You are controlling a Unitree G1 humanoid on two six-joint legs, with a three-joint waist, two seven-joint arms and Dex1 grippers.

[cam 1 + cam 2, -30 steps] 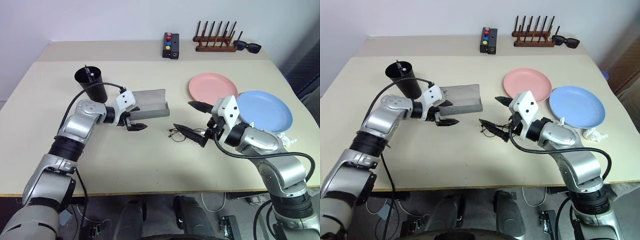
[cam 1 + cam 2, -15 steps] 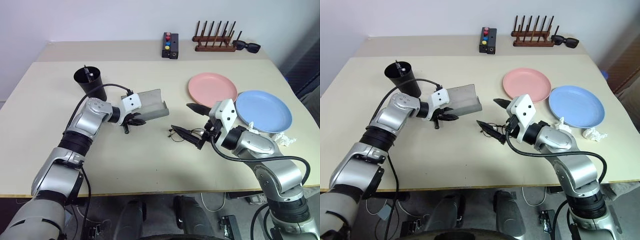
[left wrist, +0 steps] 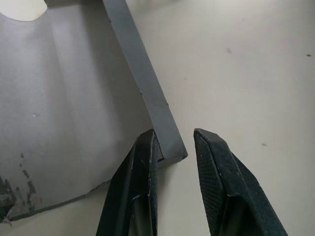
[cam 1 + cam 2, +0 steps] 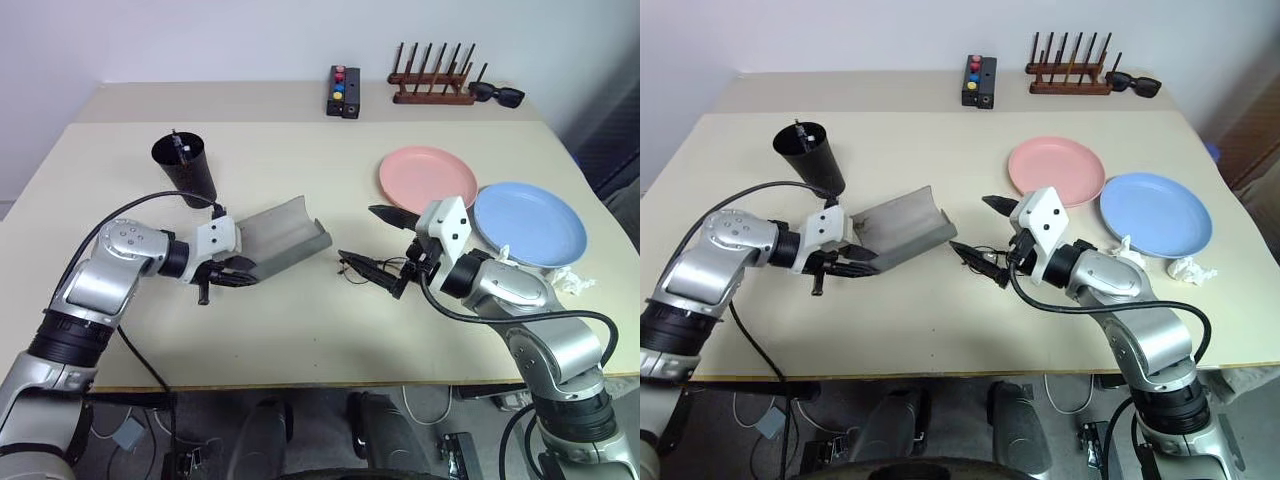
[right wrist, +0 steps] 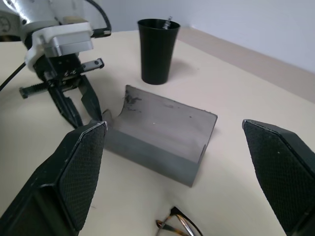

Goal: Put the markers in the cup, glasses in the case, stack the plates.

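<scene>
Left gripper (image 3: 174,147): jaws open around corner wall of grey case (image 4: 282,232), left of middle on desk (image 4: 300,330); likely to hold it steady, lid open, for glasses. Right gripper (image 4: 385,248): jaws spread wide, hanging over wire glasses (image 4: 362,268) at middle. Black cup (image 4: 184,168) upper left, markers inside. Pink plate (image 4: 428,178), blue plate (image 4: 528,222) side by side at right, not stacked.

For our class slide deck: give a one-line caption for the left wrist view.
Left tool open around the corner of the open grey case on the table.
</scene>
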